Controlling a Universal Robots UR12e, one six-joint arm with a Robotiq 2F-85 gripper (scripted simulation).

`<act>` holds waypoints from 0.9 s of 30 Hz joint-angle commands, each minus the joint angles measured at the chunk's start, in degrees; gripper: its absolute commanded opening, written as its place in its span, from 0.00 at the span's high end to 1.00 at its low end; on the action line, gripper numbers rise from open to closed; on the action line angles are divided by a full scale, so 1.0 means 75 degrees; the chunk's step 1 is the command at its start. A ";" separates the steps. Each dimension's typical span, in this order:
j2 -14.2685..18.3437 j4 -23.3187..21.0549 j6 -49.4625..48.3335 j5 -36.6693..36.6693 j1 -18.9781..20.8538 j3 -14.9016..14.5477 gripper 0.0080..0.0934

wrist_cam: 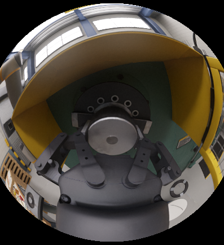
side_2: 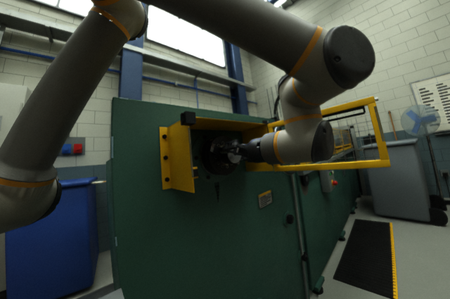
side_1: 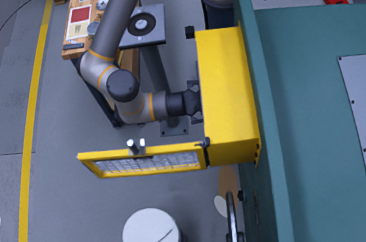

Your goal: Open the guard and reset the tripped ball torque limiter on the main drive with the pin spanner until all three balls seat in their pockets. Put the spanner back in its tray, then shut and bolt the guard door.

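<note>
The pin spanner (wrist_cam: 112, 135), a tool with a round silver knob end and flat cross arms, is held in my closed gripper (wrist_cam: 112, 132) and sits against the black torque limiter disc (wrist_cam: 112, 104) inside the yellow guard housing (side_1: 227, 93). Several ringed holes show on the disc above the spanner; the ball pockets are hidden. My gripper (side_2: 236, 150) reaches horizontally into the housing on the green machine's side. The yellow mesh guard door (side_1: 145, 160) stands swung fully open.
The spanner's tray sits on a grey pedestal stand and the tool board (side_1: 90, 5) on a wooden bench beside it, behind my arm. A blue bin (side_2: 51, 237) stands left of the green machine (side_2: 218, 215), a grey cabinet (side_2: 396, 179) and a black floor mat (side_2: 367, 257) to its right.
</note>
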 commanded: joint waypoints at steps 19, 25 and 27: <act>-0.0008 0.0022 0.1957 0.0003 -0.0002 -0.0008 1.00; -0.0008 0.0022 0.2397 0.0003 -0.0002 -0.0008 1.00; -0.0008 0.0022 0.2518 0.0003 -0.0002 -0.0008 1.00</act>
